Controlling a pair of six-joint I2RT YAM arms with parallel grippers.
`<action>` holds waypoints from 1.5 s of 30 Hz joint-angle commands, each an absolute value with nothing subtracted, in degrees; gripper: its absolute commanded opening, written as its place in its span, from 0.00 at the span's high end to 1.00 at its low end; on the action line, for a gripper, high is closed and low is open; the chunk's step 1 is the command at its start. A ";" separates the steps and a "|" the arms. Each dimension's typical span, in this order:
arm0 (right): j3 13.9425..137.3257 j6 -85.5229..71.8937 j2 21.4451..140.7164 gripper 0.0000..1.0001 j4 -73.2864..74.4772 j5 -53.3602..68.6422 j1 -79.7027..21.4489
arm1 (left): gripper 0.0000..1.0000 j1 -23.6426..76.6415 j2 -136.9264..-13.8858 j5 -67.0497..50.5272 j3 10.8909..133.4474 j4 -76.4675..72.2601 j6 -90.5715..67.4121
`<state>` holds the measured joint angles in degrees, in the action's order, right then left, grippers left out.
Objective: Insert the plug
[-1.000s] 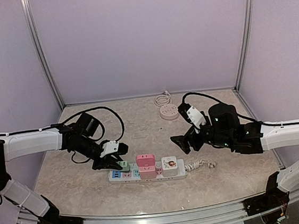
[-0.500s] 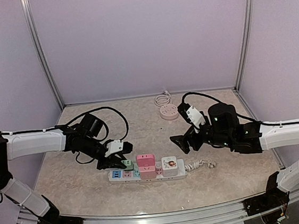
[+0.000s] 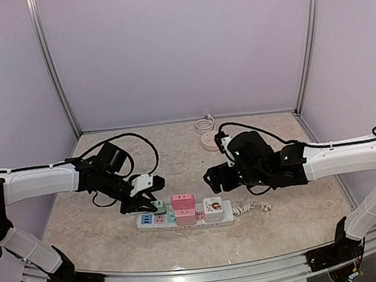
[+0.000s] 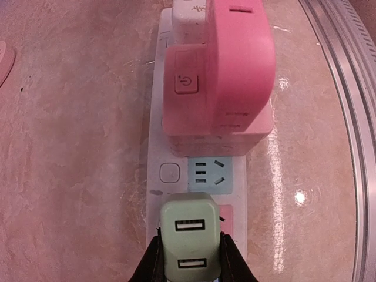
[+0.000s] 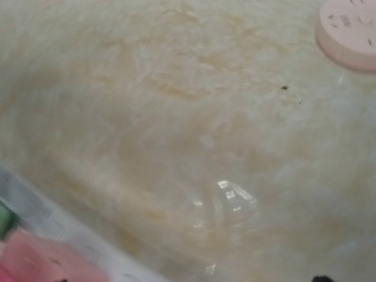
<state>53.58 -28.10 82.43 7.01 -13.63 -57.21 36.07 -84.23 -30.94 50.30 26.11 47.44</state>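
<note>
A white power strip [image 3: 224, 214] with blue and pink sockets lies at the table's front centre. A pink adapter [image 3: 183, 204] and a white adapter [image 3: 213, 207] sit in it. My left gripper [image 3: 147, 200] is shut on a pale green USB plug [image 3: 157, 207] over the strip's left end. In the left wrist view the green plug [image 4: 191, 235] is between my fingers [image 4: 151, 261], over a pink socket just short of a free blue socket [image 4: 210, 174] and the pink adapter [image 4: 220, 70]. My right gripper [image 3: 215, 178] hovers empty behind the strip; its wrist view is blurred.
A round pink socket [image 3: 211, 140] with a coiled white cord [image 3: 204, 124] lies at the back; it also shows in the right wrist view [image 5: 349, 29]. The strip's coiled cord [image 3: 252, 208] trails right. Purple walls and metal posts enclose the table; a metal rail [image 4: 346, 88] runs along the front.
My right arm has swung left, bringing its gripper closer behind the strip. My left gripper has barely moved with the green plug, over the strip's left end.
</note>
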 commanded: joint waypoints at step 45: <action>56.43 -52.93 98.39 0.59 31.22 -37.35 -66.47 | 1.00 37.77 -82.08 -30.90 47.72 19.68 42.72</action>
<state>63.11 -61.95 98.61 26.09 -35.42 -68.90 37.30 -81.17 -31.00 46.00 19.64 44.84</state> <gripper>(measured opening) 0.578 0.215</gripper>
